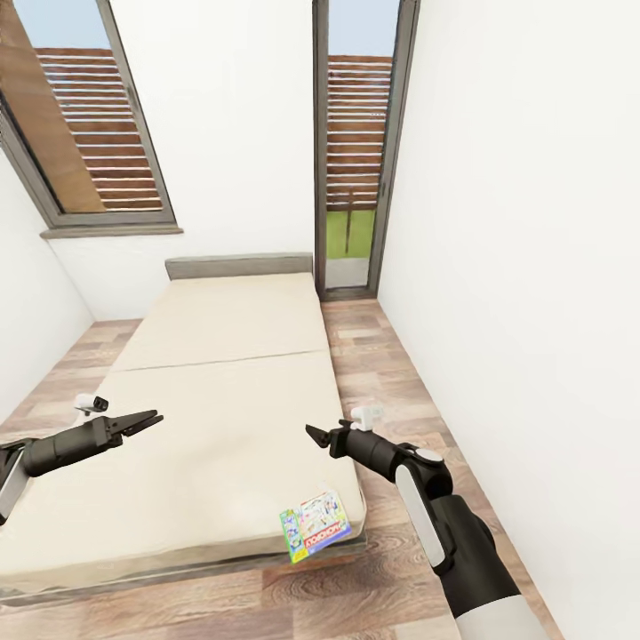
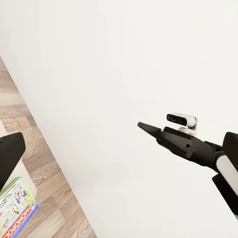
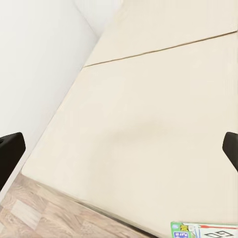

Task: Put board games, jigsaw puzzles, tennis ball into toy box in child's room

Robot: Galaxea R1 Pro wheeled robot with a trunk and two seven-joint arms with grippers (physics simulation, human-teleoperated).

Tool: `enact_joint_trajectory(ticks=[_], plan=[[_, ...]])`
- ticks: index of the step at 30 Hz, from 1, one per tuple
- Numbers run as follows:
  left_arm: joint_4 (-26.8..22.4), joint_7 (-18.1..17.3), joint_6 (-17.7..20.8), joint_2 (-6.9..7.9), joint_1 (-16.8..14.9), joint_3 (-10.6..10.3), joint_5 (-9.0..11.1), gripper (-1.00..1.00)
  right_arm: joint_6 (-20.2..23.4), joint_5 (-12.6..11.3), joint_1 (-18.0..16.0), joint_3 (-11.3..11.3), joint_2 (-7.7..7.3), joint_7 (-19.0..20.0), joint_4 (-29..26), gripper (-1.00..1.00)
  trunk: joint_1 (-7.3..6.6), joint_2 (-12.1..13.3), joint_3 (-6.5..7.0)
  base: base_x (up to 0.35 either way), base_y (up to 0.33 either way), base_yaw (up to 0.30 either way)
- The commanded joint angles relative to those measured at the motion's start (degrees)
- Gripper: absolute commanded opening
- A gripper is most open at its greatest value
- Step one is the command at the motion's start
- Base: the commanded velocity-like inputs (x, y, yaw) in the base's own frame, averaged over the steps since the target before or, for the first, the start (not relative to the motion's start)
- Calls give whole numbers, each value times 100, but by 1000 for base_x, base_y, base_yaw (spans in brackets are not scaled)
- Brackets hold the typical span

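**Monopoly box at the bed's near corner**

While the Monopoly box (image 1: 316,526) lies flat on the bed (image 1: 222,373) — long axis skewed toward the right-hand wall — both grippers hover empty: left gripper (image 1: 147,421) spread wide, right gripper (image 1: 316,436) spread apart.

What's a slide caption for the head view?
Both pincers, left and right, hover over the beige bed; green-white Monopoly box at its near corner.

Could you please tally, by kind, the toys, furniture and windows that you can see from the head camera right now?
Board games: 1, the Monopoly box at the bed's near right corner
Beds: 1
Windows: 2, a wide one and a tall narrow one
Total: 4
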Motion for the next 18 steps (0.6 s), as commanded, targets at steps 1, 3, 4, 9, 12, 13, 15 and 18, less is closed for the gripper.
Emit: enact_joint_trajectory(ticks=[1,3,4,9,12,13,15,18], plan=[[0,-21,61,1,-4,-1,0,100,40,-31,-4,-5,2,0,-1,100,3,-10,-1,0,0,0],[0,-21,61,1,-4,-1,0,100,40,-31,-4,-5,2,0,3,100,3,-10,17,0,3,0],[0,-21,61,1,-4,-1,0,100,40,-30,-4,-5,2,0,4,100,3,-10,26,0,41,0],[0,-21,61,1,-4,-1,0,100,40,-28,-4,-5,2,0,9,100,3,-10,71,0,150,0],[0,-21,61,1,-4,-1,0,100,40,-26,-4,-5,2,0,9,100,3,-10,98,0,128,0],[0,-21,61,1,-4,-1,0,100,40,-25,-4,-5,2,0,10,100,3,-10,107,0,68,0],[0,-21,61,1,-4,-1,0,100,40,-23,-4,-5,2,0,9,100,3,-10,125,0,45,0],[0,-21,61,1,-4,-1,0,100,40,-22,-4,-5,2,0,8,100,3,-10,152,0,21,0]])
